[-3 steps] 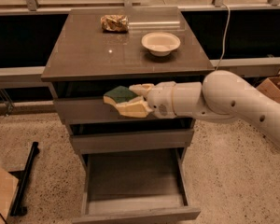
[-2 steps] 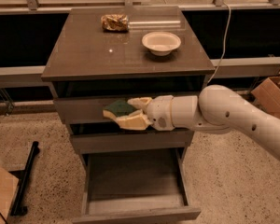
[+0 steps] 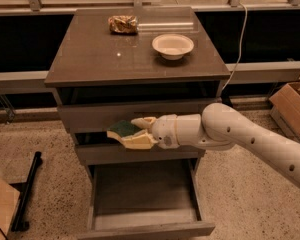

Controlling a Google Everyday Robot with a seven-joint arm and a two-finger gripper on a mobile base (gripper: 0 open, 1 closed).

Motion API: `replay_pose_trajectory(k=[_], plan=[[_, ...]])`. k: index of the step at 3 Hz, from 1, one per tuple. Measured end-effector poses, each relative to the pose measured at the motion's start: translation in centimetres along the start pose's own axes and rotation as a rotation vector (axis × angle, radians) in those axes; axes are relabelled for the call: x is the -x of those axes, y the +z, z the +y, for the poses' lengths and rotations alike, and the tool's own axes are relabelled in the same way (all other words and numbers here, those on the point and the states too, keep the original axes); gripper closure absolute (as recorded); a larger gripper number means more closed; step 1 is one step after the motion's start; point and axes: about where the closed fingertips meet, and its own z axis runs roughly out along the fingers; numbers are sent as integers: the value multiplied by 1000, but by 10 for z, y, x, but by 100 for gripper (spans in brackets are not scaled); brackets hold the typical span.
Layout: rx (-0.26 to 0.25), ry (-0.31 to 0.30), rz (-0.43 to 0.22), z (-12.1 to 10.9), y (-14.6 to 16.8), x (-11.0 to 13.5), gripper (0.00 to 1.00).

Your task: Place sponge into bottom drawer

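Our pincer [image 3: 138,133] grasps the sponge [image 3: 121,129]; the open bottom drawer [image 3: 142,193] lies directly below it, well apart.

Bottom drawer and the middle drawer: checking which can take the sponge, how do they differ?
The bottom drawer stands pulled out, its grey inside showing; the middle drawer is pushed in, front only. The gripper, shut on the sponge, hangs above the bottom drawer, before the middle drawer. Both have flat handleless fronts.

hand [image 3: 130,132] holding sponge [image 3: 121,128] before cabinet front [image 3: 90,117], above open bottom drawer [image 3: 145,196].
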Motion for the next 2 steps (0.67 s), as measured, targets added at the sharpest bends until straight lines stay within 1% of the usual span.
replay_pose_trajectory(k=[1,2], plan=[[-19,70,12,2,7,-31,100],[-37,146,-3,-8,13,-78,100]])
